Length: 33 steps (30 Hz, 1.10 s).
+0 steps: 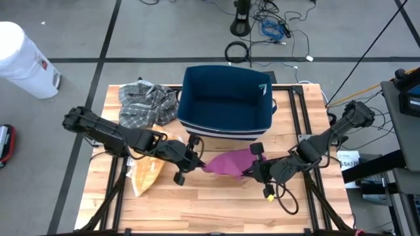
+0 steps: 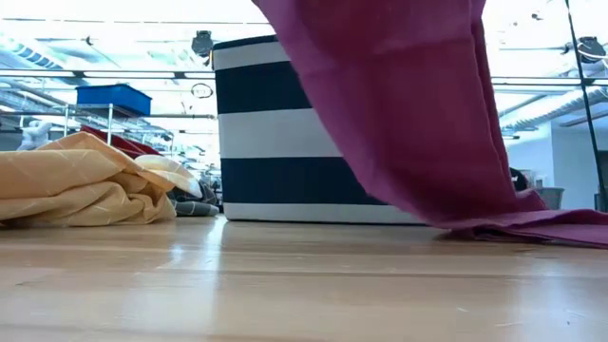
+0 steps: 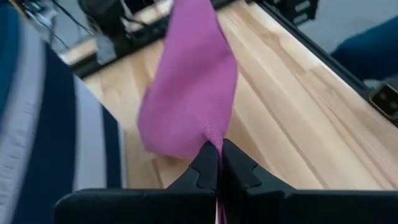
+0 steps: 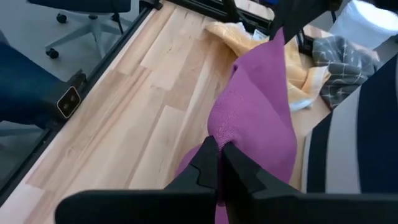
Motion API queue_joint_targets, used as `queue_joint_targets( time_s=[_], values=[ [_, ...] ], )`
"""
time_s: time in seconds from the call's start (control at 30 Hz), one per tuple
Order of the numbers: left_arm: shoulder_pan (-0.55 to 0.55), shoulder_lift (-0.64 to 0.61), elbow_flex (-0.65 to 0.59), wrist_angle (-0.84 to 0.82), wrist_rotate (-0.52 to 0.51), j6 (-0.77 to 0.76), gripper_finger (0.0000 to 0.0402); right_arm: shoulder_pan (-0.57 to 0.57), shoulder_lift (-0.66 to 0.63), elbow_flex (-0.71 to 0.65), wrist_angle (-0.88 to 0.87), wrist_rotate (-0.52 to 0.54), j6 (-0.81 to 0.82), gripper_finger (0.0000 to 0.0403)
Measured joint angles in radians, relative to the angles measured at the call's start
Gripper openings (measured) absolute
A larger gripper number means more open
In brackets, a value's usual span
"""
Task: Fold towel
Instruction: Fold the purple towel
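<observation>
Item: magenta woven cloth towel, lying at the middle of the pale wooden slatted tabletop, just in front of the navy-and-white striped fabric bin. It is lifted at both ends; in the low view it drapes down from above, with its lower edge trailing on the wood.

Left claw: fingers pressed together, pinching the towel's left corner. Right claw: fingers likewise together, clamped on the right corner. The two stand near each other with the cloth sagging between them.

Handling, as judged: light, limp and without stiffness; it hangs and creases under its own weight and will take any shape it is laid in. Not fragile. The weave looks matte, so a slip from a pinch seems unlikely, though a thin hem could creep out. Best taken at corners or along an edge, both at equal height, so the fold lines up.

Also present: crumpled yellow-orange quilted cloth, near left; grey-and-white plaid cloth, far left, beside the bin.

Not determinable: the towel's full outline, as folds overlap and the arms cover its ends in the high view; whether each claw holds one layer or several; the bin's contents; the towel's upper part, cut off in the low view.
</observation>
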Motion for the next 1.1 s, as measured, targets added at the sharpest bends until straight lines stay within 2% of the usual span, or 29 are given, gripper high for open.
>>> queue_joint_targets(
  time_s=[0.17, 0.33, 0.6, 0.87, 1.1],
  values=[
    [-0.018, -0.004, 0.07, -0.006, -0.052, 0.053, 0.0002, 0.0, 0.0, 0.061, -0.044, 0.001, -0.03, 0.0],
    [-0.046, -0.006, 0.196, -0.058, -0.134, 0.122, 0.0002, 0.0, 0.0, 0.15, -0.113, 0.025, -0.073, 0.0],
    [-0.099, -0.006, 0.403, -0.231, -0.209, 0.164, 0.0002, 0.031, 0.0, 0.327, -0.225, 0.058, -0.158, 0.0],
    [-0.158, -0.004, 0.513, -0.269, -0.255, 0.214, 0.0001, 0.053, 0.0, 0.476, -0.27, 0.059, -0.246, 0.0001],
    [-0.176, -0.004, 0.557, -0.269, -0.288, 0.258, 0.0001, 0.053, 0.0, 0.554, -0.289, 0.05, -0.298, 0.0001]
  ],
)
